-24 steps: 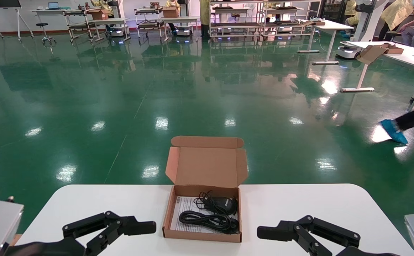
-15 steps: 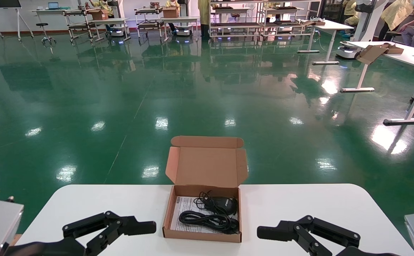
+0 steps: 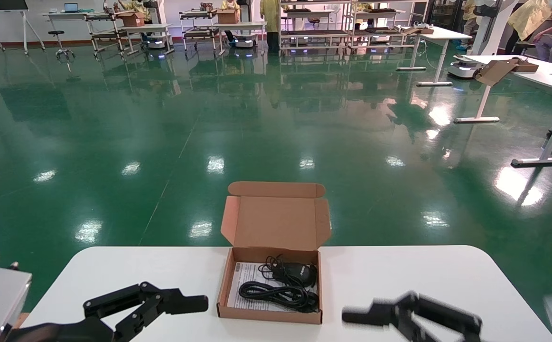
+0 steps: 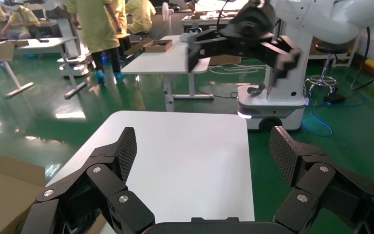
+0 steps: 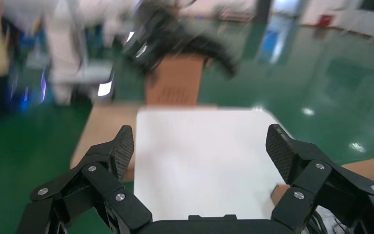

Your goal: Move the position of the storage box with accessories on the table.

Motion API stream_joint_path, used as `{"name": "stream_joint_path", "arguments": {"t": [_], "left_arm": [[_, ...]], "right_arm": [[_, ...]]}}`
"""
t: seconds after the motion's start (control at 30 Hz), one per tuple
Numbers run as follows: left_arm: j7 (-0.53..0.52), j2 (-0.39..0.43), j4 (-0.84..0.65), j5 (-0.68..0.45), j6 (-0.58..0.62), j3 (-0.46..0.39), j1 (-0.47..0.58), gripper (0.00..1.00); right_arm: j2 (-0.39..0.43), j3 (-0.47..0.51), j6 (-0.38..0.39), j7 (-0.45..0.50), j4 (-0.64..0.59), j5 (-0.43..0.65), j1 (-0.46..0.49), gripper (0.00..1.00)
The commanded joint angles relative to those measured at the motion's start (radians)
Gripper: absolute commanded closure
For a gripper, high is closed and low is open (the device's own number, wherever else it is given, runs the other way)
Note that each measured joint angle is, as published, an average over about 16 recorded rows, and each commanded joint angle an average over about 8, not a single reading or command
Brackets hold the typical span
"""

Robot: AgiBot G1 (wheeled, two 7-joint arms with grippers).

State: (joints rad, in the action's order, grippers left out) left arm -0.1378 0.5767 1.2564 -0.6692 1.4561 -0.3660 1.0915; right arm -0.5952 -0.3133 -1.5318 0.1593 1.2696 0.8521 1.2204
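The flat brown cardboard storage box (image 3: pixel 270 289) sits in the middle of the big white bench (image 3: pixel 399 275) with round corners, close to the far edge. Its lid stands open and leans toward the far side. Inside the box lie a black computer mouse (image 3: pixel 296 273), a coiled black cable (image 3: pixel 276 294) and a white printed paper sheet (image 3: pixel 245 280) under them. The black left gripper (image 3: pixel 181 304) is high over the bench, just beside the box's left side, spread open and holding nothing. The black right gripper (image 3: pixel 375 316) is near the box's right side, also spread open and holding nothing.
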Motion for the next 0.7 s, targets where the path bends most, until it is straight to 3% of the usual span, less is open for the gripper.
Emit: {"name": "stream_joint_path", "arguments": {"t": [0.03, 0.17, 0.33, 0.53, 0.7], "left_arm": [[0.000, 0.000, 0.000, 0.000, 0.000, 0.000, 0.000, 0.00], [0.000, 0.000, 0.000, 0.000, 0.000, 0.000, 0.000, 0.00], [0.000, 0.000, 0.000, 0.000, 0.000, 0.000, 0.000, 0.00], [0.000, 0.000, 0.000, 0.000, 0.000, 0.000, 0.000, 0.00], [0.000, 0.000, 0.000, 0.000, 0.000, 0.000, 0.000, 0.00]], "right_arm": [[0.015, -0.006, -0.019, -0.014, 0.015, 0.040, 0.037, 0.00], [-0.008, -0.060, -0.038, -0.026, -0.071, 0.169, 0.229, 0.00], [-0.087, -0.164, -0.038, -0.008, -0.275, 0.349, 0.417, 0.00], [-0.203, -0.342, -0.052, 0.049, -0.547, 0.572, 0.595, 0.00], [-0.290, -0.436, -0.050, 0.070, -0.751, 0.659, 0.698, 0.00]]}}
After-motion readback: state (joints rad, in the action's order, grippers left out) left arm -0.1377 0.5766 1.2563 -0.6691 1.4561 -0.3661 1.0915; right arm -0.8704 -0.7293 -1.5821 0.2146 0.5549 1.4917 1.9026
